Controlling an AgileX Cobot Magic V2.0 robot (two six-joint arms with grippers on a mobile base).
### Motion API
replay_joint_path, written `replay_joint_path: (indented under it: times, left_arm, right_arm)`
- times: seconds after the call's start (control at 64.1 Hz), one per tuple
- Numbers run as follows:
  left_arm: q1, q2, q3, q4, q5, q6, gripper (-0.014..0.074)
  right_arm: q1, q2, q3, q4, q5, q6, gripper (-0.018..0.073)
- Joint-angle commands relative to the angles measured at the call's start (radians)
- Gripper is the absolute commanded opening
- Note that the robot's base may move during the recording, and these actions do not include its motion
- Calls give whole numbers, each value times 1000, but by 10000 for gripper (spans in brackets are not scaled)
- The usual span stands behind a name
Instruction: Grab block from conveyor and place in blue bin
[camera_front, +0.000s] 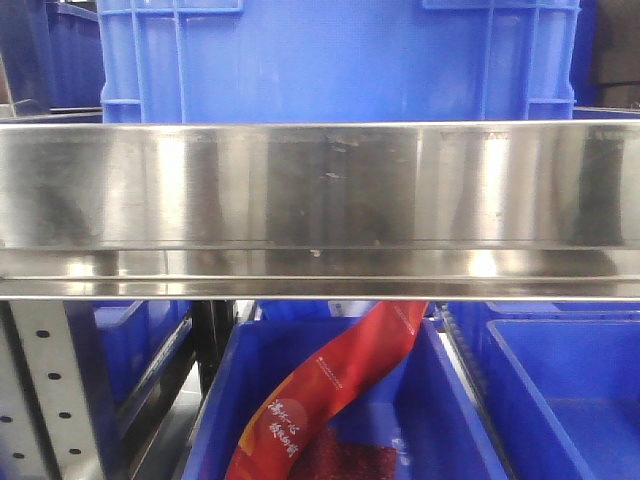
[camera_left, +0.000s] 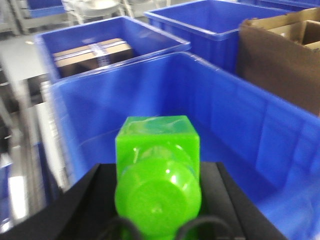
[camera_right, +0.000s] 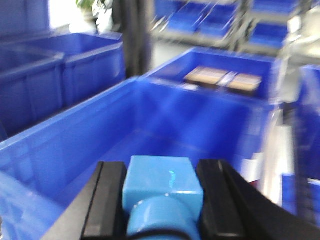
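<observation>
The block (camera_right: 161, 186), a bright blue brick with its round stud pointing at the camera, is clamped between the black fingers (camera_right: 111, 192) of my right gripper (camera_right: 162, 172). It hangs above the open inside of a blue bin (camera_right: 75, 130). My left gripper (camera_left: 157, 170) is shut on a bright green brick (camera_left: 157, 165) of the same shape, held over the inside of a blue bin (camera_left: 240, 120). The conveyor is out of view. Neither gripper shows in the front view.
A brown cardboard box (camera_left: 280, 55) stands right of the left bin. Neighbouring blue bins hold flat cardboard packs (camera_left: 95, 50) (camera_right: 225, 77). In the front view a steel rail (camera_front: 320, 190) crosses in front of a blue crate (camera_front: 330, 60); below, a red packet (camera_front: 330, 390) lies in a blue bin (camera_front: 470, 420).
</observation>
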Motion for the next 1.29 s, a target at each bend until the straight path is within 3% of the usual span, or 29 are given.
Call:
replay_joint_path:
  times: [0.0, 0.234, 0.328, 0.374, 0.562, 0.686, 0.827, 0.951, 1.061, 1.185, 1.279]
  left_arm:
    - [-15, 89, -60, 0, -16, -1, -111]
    - [-15, 238, -87, -9, -25, -1, -103]
    - [-15, 264, -87, -11, -28, -1, -23]
    - [-15, 273, -87, -14, -30, -1, 50]
    - [-15, 279, -89, -20, -51, -1, 477]
    - [-15, 276, -89, -20, -51, -1, 612]
    - [-15, 241, -89, -21, -2, -1, 583]
    - [-15, 186, -89, -21, 61, -1, 459]
    - [-15, 119, -89, -17, 116, -1, 185]
    - [-15, 25, -76, -10, 173, -1, -107]
    - [-15, -60, -5, -10, 163, -1, -110]
  right_arm:
    - [10, 91, -47, -3, -30, -8, -154]
    - [10, 268, -80, -3, -54, -8, -153]
    - [10, 298, -80, -3, -65, -8, -94]
    - [10, 305, -80, -3, -65, -8, -34]
    - [10, 312, -87, -3, -63, -8, 452]
    - [10, 312, -112, -3, -39, -8, 561]
    - [10, 273, -116, -3, -13, -8, 458]
    - [10, 211, -114, -3, 39, -8, 128]
    - [10, 136, -90, -3, 42, -8, -168]
    - [10, 22, -28, -3, 31, -8, -159]
    - [10, -84, 63, -3, 0, -8, -159]
